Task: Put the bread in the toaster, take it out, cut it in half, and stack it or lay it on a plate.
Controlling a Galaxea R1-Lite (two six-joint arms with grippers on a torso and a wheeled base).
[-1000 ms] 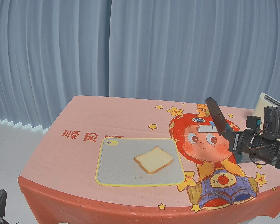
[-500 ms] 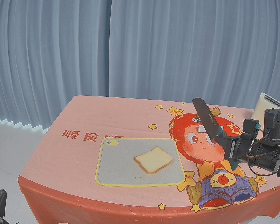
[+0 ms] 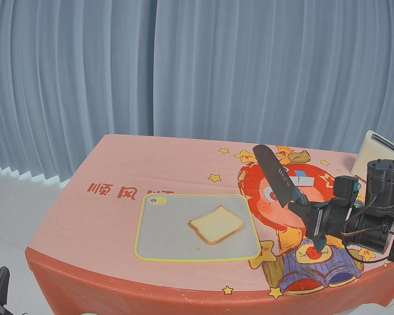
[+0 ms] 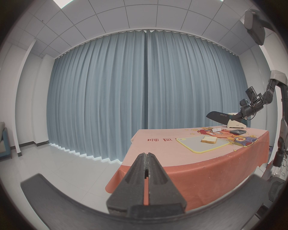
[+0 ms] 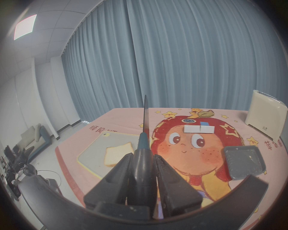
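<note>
Bread slice [image 3: 215,224] lies uncut on the cutting board [image 3: 163,239]; right pincer [image 3: 305,209], clenched on a knife [image 3: 274,174] aloft, could skid the unheld slice.

The right hand [image 3: 303,209] is matte black (thin looped cables).

Red characters [image 3: 130,192] on tablecloth [image 3: 129,159]

My right gripper [image 5: 143,157] swallows most of the knife [image 5: 146,119] handle. My right arm [image 3: 372,223] covers the toaster [image 3: 380,150] at its lower corner. Seen from my left wrist, the bread [image 4: 209,139] is too small to judge, perhaps uncut.
</note>
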